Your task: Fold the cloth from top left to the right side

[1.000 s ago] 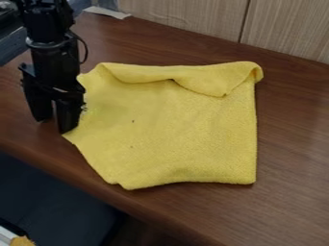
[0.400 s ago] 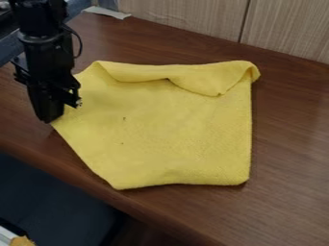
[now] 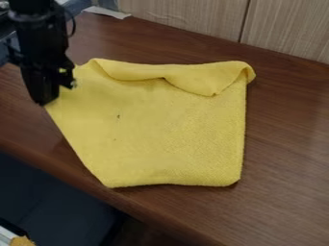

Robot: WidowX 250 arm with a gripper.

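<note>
Orange scrap [image 3: 22, 240]: one, at the view's bottom left corner.
Worktop [image 3: 292, 149]: one, brown, under the cloth [image 3: 160, 129].
Cloth: one, yellow, lying across the middle of the worktop, its left edge drawn up to the jaws.
Specks [image 3: 118, 116]: two small dark ones on the cloth.
Handling: likely light, limp and soft, with a fuzzy face that should not slip much or break; it may sag or crease between holds.
Jaws: one pair, at the cloth's upper left edge, looking closed on it with hardly any gap.
Best hold: the upper left corner, pinched just inside the edge so the pull spreads.
Flap [image 3: 204, 84]: one, folded over along the cloth's far edge.
Arm [image 3: 40, 45]: one, black, at upper left.
Pale strip [image 3: 107, 12]: one, by the far edge.
Wall panels [image 3: 186, 19]: two, behind.
</note>
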